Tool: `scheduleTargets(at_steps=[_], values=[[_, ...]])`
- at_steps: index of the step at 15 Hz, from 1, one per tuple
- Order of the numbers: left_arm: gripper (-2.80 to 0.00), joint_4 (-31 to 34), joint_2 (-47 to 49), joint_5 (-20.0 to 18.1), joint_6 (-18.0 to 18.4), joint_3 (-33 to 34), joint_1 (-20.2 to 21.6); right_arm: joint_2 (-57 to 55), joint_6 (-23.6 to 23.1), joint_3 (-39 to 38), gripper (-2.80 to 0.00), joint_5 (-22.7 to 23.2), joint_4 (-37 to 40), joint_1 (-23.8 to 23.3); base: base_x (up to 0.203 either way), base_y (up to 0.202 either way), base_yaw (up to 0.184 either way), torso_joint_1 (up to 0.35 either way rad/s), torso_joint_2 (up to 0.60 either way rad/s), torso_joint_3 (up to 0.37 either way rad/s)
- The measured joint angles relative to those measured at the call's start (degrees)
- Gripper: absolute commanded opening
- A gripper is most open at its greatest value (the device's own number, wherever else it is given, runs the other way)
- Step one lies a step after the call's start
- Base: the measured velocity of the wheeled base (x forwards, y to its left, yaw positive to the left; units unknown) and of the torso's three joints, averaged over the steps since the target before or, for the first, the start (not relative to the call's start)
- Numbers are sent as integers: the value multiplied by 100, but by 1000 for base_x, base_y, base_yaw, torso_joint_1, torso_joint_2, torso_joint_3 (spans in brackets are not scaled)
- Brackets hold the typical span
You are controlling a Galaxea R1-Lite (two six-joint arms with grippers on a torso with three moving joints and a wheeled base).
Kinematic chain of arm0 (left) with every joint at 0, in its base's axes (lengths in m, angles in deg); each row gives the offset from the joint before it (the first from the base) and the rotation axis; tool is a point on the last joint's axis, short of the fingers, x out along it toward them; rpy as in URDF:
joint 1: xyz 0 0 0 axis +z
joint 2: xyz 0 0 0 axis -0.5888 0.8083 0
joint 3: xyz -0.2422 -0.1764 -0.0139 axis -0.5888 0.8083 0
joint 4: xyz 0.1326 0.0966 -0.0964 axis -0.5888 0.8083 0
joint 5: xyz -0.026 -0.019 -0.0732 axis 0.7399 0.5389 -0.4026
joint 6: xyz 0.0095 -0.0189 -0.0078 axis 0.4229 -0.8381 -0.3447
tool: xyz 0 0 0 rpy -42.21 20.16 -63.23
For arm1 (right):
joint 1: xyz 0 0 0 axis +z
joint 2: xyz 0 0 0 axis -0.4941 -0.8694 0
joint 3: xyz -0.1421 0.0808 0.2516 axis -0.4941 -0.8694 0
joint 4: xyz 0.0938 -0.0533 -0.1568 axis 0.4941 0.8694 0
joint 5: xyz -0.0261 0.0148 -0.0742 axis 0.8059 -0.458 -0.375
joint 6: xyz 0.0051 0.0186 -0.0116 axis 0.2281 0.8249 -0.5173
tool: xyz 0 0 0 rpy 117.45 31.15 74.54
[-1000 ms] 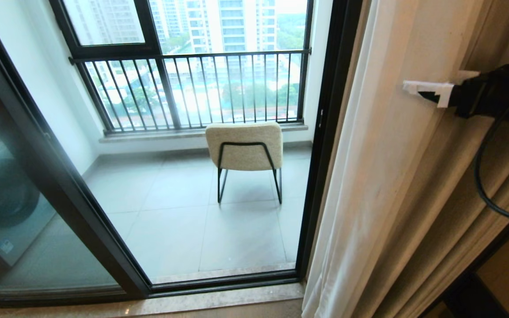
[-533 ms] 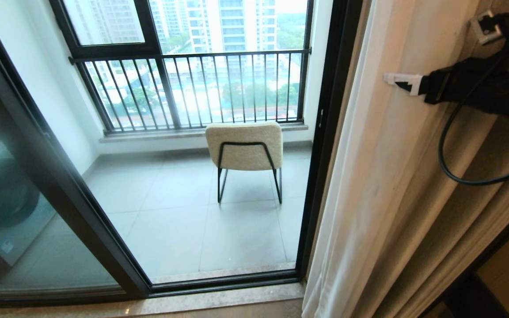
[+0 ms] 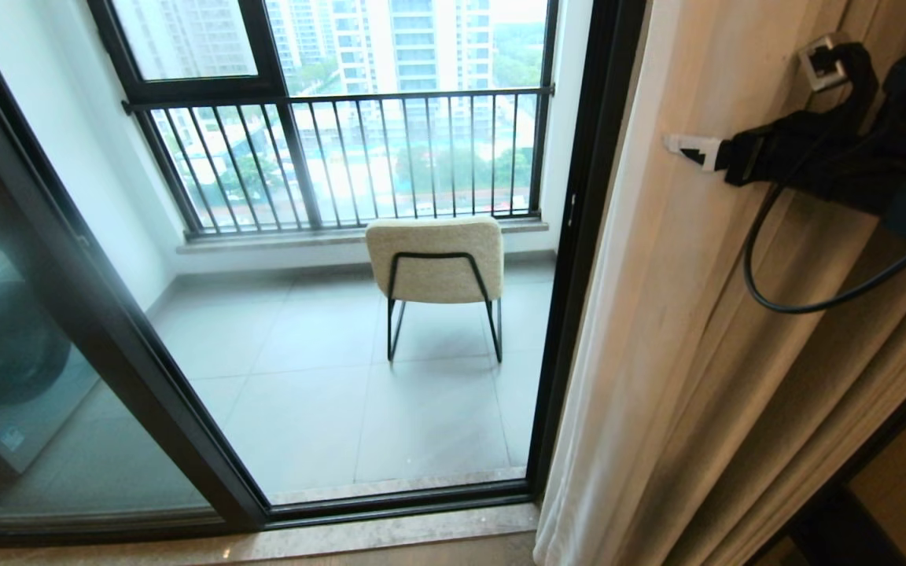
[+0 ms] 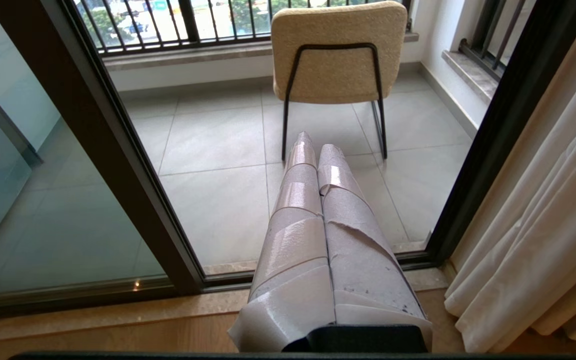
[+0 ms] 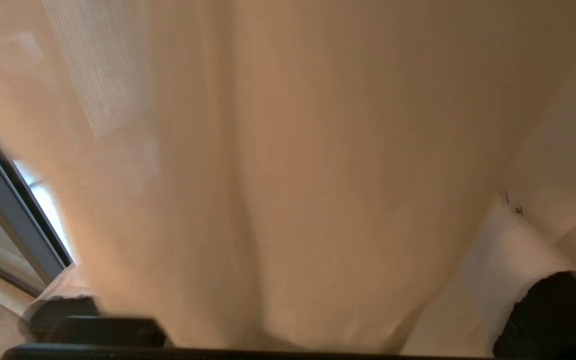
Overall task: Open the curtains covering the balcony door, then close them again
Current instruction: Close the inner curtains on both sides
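R claw (image 3: 685, 149) wide open w/ curtains (image 3: 657, 330) between fingers, L claw (image 4: 313, 150) closed empty

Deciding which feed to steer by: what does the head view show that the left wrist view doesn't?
Only the head view shows the right gripper, open against the bunched curtains. Only the left wrist view shows the left gripper, shut and aimed at the balcony floor. Both show the chair, the balcony door frame and the curtains.
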Motion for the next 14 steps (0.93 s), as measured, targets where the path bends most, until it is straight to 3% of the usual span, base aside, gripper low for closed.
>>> scheduleTargets(at_steps=[8, 14], values=[[-280, 2, 0, -4, -2, 0, 0, -51, 280, -20, -280, -10, -773, -2, 0, 0, 0, 0, 0, 0], [-280, 2, 0, -2, -2, 0, 0, 111, 401, -127, -280, -264, -1410, 1, 0, 0, 0, 0, 0, 0]])
